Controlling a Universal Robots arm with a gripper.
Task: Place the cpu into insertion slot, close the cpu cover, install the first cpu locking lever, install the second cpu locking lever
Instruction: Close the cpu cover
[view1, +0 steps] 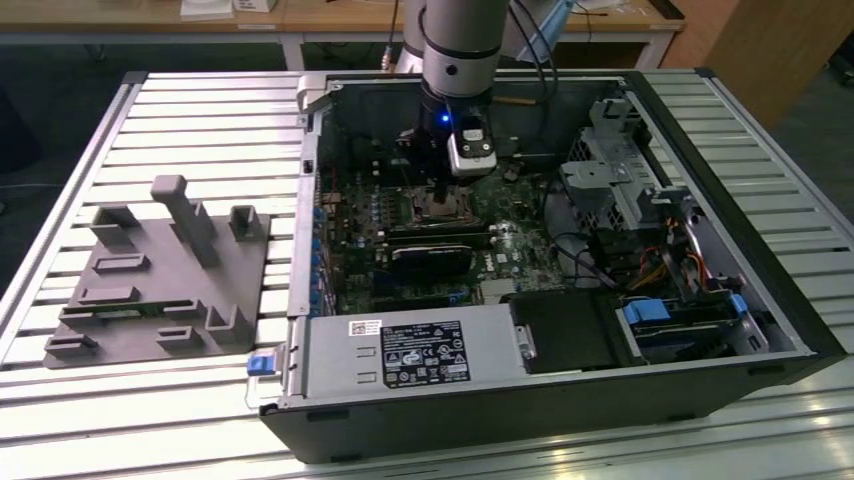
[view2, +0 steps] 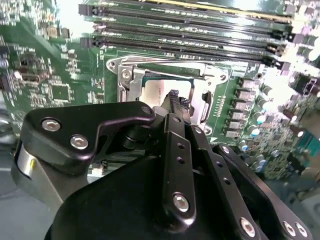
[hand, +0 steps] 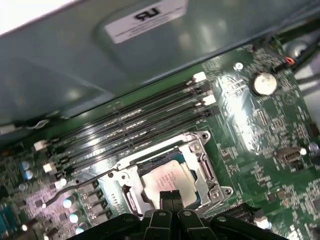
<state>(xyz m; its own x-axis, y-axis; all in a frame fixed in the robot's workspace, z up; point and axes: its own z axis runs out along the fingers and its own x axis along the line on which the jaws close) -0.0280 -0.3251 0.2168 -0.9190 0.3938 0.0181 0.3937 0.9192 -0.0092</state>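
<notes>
Exterior view first: the arm reaches straight down into an open computer case (view1: 534, 410) lying on its side on the slatted metal counter (view1: 200, 110), with the gripper (view1: 438, 190) low over the middle of the green motherboard (view1: 400, 270). A grey fixture tray (view1: 160, 290) sits on the counter right beside the case, toward the exterior view's left. In the first wrist view the cpu (hand: 167, 175) lies flat inside the insertion slot (hand: 152, 161), its dull metallic top facing up and squared to the socket's edges, so the placing step looks done. The cpu cover (hand: 204, 162) appears to be lowered around the chip, its window framing the metal top, though I cannot tell whether it is pressed fully home. A thin wire lever (hand: 80, 184) runs out from one corner of the socket toward a row of small capacitors (hand: 67, 202), and whether it is latched cannot be made out. The fingers (hand: 165, 196) are drawn together with nothing seen between them, their ribbed tips just at the near edge of the chip and cover. Held shut like this they probably serve as one narrow pushing tip that fits inside the frame, not as a clamp. The second wrist view agrees: the joined tips (view2: 175, 100) stand over the socket, with the chip's pale face beside them and the long black memory slots (view2: 190, 30) just beyond the cover's far bar. Whether the tips actually touch the metal is unclear.
</notes>
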